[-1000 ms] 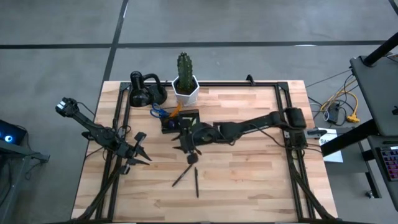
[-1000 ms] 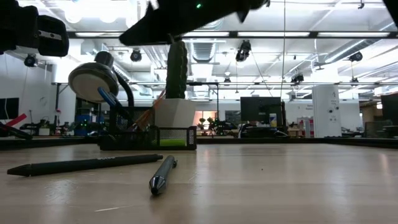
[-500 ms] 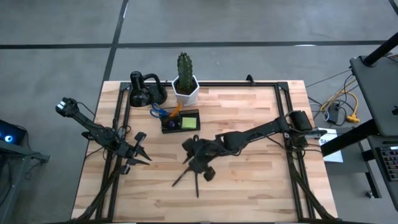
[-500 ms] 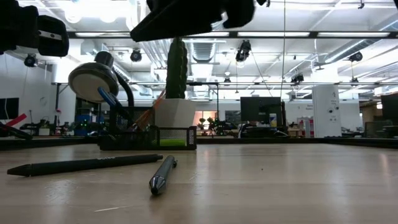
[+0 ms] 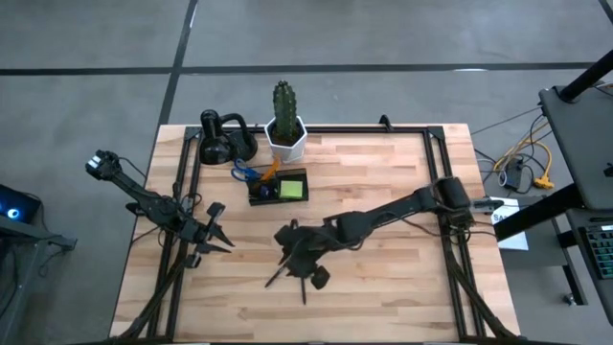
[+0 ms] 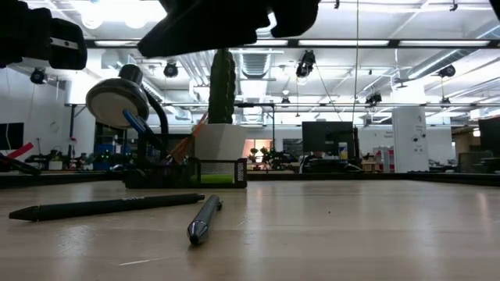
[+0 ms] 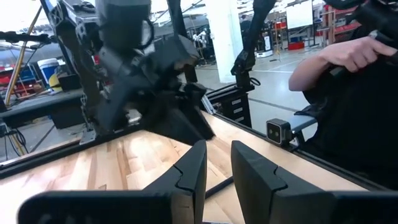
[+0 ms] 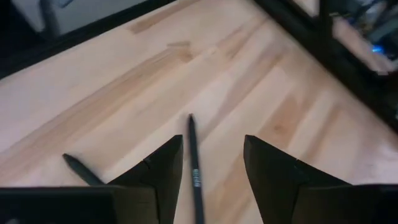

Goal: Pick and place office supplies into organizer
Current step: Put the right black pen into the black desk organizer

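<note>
The right gripper [image 5: 290, 251] hangs over the 2 black pens [image 5: 287, 273] left out on the table [image 5: 383, 287], near the middle and toward the near edge. Its fingers [image 8: 273, 168] are spread apart with nothing between them, and in the right wrist view 1 pen [image 8: 194, 165] lies straight down the gap, so it looks lined up to drop on that one next. The other pen [image 8: 81, 169] sits off to the side, angled away.

The pens are slim, dark and lie flat; the low view shows 1 long pen [image 6: 105, 207] and 1 pointing at the camera [image 6: 203, 218], tips close together. Thin and flat on wood, so the grab probably needs to come down low.

The organizer [image 5: 279, 187] is farther back, left of centre, just near of the cactus pot [image 5: 286, 139], already holding a green pad [image 5: 292, 189] and some bits.

The left gripper [image 5: 213, 230] waits at the left edge, empty, its fingers [image 7: 193, 171] only a narrow slot apart.
</note>
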Tool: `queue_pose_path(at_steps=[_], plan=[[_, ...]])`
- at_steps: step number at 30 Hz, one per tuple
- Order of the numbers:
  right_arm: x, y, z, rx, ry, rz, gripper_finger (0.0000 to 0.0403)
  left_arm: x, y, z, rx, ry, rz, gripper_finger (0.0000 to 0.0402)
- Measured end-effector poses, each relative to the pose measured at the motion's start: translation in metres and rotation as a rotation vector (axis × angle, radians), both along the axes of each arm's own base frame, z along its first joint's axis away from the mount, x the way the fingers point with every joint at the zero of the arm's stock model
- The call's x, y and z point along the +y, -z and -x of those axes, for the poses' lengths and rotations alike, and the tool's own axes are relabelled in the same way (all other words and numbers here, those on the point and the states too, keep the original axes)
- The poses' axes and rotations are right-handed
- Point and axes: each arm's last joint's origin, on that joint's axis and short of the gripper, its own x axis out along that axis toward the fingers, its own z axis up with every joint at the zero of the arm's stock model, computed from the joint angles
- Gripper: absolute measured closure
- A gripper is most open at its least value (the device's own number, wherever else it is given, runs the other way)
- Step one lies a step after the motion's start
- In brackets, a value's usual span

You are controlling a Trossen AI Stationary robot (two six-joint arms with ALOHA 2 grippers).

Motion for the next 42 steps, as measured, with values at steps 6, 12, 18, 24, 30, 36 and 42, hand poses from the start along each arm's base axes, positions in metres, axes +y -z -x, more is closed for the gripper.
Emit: queue_pose_path(at_steps=[6,12,18,24,30,36,42], plan=[[0.008,0.002,-0.018,0.101,-0.018,0.022,0.0245,0.000,0.001,0.000,0.007,0.000,-0.004,0.0343],[0.009,0.025,-0.032,0.188,-0.026,0.065,0.0245,0.000,0.001,0.000,0.009,0.000,-0.005,0.0343],[-0.002,0.035,-0.042,0.280,0.001,0.081,0.0246,0.000,0.001,0.000,0.009,0.000,-0.002,0.0343],[-0.018,0.033,-0.047,0.285,0.037,0.068,0.0246,0.000,0.001,0.000,0.010,0.000,-0.003,0.0343],[-0.029,0.052,-0.046,0.324,0.060,0.076,0.0246,0.000,0.001,0.000,0.009,0.001,-0.003,0.0343],[-0.028,0.063,-0.043,0.326,0.060,0.075,0.0246,0.000,0.001,0.000,0.010,0.001,-0.003,0.0343],[-0.027,0.072,-0.042,0.299,0.058,0.069,0.0246,0.000,0.001,0.000,0.009,0.001,-0.003,0.0343]])
